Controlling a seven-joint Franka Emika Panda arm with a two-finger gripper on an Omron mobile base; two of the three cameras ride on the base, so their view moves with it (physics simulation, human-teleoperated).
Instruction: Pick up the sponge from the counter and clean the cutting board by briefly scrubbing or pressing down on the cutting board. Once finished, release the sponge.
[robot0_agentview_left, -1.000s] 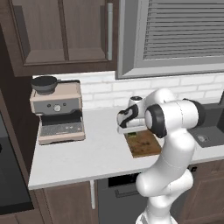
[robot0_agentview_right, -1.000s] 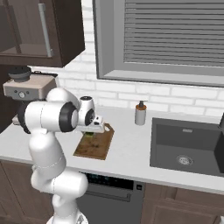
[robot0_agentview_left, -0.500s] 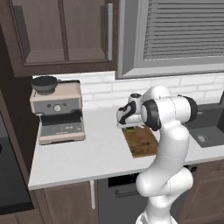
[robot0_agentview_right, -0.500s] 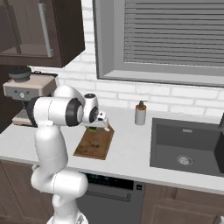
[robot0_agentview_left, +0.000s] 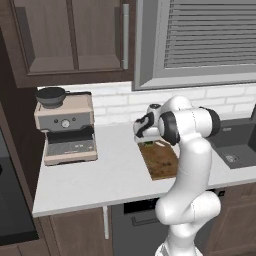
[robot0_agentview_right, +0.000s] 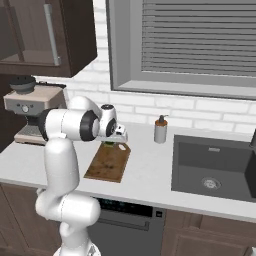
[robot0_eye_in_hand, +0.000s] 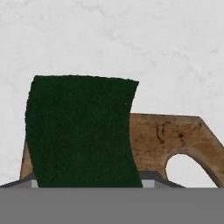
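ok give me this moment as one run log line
phase: sponge over cutting board far end | hand: shut on sponge | counter: board lies flat | release: not yet done

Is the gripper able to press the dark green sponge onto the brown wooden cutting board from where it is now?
Probably yes. The dark green sponge sits between the gripper's tips directly over the far end of the brown wooden cutting board, and nothing lies between them.
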